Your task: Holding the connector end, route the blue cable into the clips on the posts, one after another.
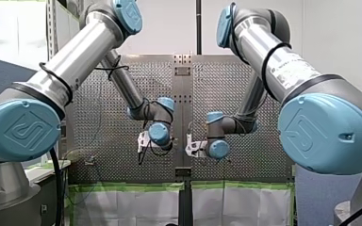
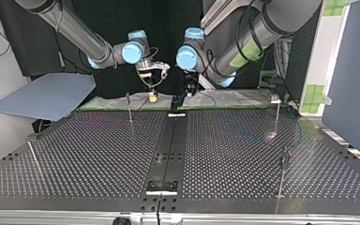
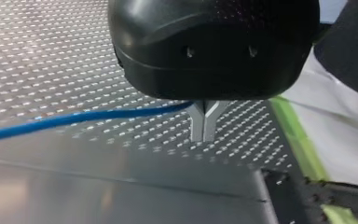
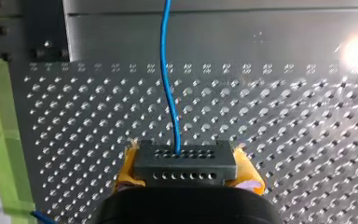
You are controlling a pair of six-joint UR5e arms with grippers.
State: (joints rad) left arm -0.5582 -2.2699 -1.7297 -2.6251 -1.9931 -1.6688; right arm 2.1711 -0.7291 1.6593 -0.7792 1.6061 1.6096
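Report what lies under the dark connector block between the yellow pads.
Below the dark perforated connector block, held by my right gripper, only perforated metal table shows around it; block and black gripper body cover the spot beneath.

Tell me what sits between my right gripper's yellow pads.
The dark connector block, with the blue cable running out of it ahead of the gripper; the right wrist view shows this.

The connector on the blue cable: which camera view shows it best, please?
The right wrist view. There the connector sits between the yellow pads of my right tool, and the blue cable leaves it. The top view shows only a tiny yellowish spot under that tool; the left wrist view shows cable only; the front view is too distant.
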